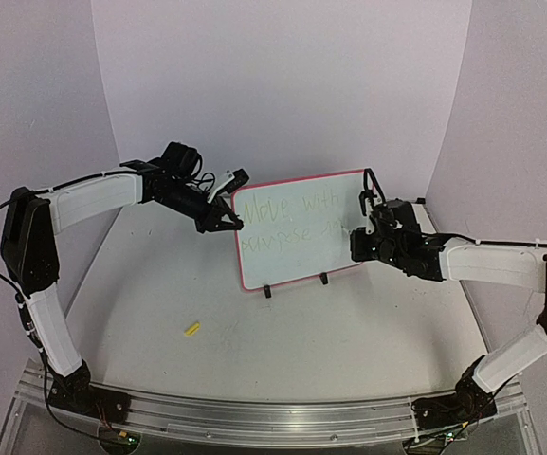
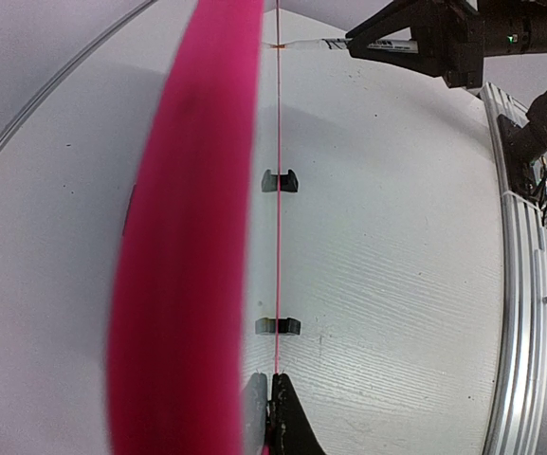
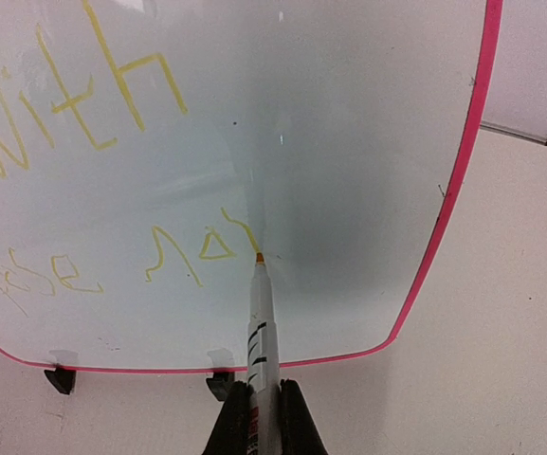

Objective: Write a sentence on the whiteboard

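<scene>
The whiteboard [image 1: 297, 265], white with a pink-red frame, stands tilted on two black feet at the table's middle. Two lines of faint yellow handwriting, the sentence [image 1: 297, 218], run across it. My left gripper [image 1: 228, 224] is shut on the board's left edge; in the left wrist view its fingertips [image 2: 288, 391] pinch the thin pink rim [image 2: 188, 246]. My right gripper [image 1: 363, 230] is shut on a white marker [image 3: 262, 327]. The marker's orange tip touches the board at the end of the lower line [image 3: 197, 248], under the word "with" [image 3: 74, 95].
A small yellow marker cap [image 1: 192, 329] lies on the table in front of the board, towards the left. The board's black feet [image 1: 267, 292] rest on the white tabletop. Pale walls enclose the back and sides, and a metal rail [image 1: 254, 412] runs along the near edge.
</scene>
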Controlling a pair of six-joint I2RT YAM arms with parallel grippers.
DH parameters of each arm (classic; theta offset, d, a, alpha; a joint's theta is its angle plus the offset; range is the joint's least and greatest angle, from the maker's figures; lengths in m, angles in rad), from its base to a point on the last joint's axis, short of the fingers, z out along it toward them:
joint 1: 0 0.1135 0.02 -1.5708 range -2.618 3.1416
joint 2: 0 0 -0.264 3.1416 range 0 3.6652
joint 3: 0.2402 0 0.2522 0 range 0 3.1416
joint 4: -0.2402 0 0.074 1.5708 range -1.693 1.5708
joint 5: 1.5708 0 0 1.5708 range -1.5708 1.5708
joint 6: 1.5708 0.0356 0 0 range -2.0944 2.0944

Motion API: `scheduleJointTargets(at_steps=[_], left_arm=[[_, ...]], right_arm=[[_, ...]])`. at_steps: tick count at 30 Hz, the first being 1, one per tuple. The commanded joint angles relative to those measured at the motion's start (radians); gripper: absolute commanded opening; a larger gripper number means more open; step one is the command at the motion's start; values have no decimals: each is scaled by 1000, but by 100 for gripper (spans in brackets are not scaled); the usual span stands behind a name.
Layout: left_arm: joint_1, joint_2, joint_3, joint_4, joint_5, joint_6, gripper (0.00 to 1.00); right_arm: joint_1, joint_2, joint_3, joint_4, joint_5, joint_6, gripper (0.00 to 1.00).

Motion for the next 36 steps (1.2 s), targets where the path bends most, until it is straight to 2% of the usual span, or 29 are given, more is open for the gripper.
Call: scheduleJointTargets(at_steps=[1,12,28,36], left_arm=[[5,-8,-18,-19,-114,63,0],[5,-6,-17,-19,-112,63,0],[5,-8,-17,-19,-114,64,0],[5,-11,-17,-19,-114,63,0]], right_arm=[[-5,-23,43,4,46,-18,0],[-5,-52,77,-13,56,-50,0],[-5,-5,-4,-13,61,23,0],[-5,2,20,-14,84,-2,0]])
